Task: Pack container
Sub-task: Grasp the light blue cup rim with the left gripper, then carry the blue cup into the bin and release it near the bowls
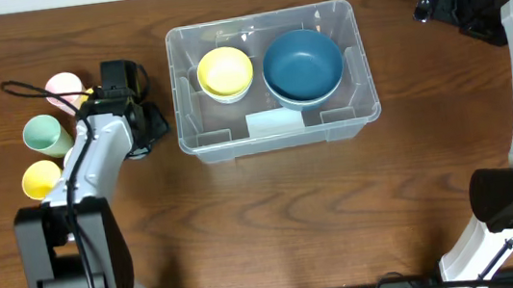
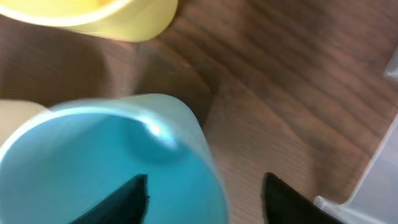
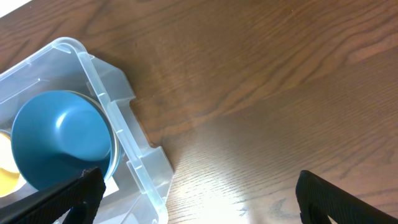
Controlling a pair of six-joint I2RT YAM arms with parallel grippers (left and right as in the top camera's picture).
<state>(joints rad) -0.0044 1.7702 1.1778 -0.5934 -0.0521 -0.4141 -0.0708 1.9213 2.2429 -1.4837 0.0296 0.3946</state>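
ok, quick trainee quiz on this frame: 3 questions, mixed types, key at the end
1. True or false: the blue bowl sits inside the container.
2. The left hand is: A at the blue cup, B inside the container, C gripping the blue bowl.
3. Right hand: open or shut?
Key: 1 true; 2 A; 3 open.

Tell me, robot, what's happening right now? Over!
Left gripper open, straddling rim of blue cup. Right gripper open, over table. Container holds yellow bowl, blue bowl. Nothing blocking.
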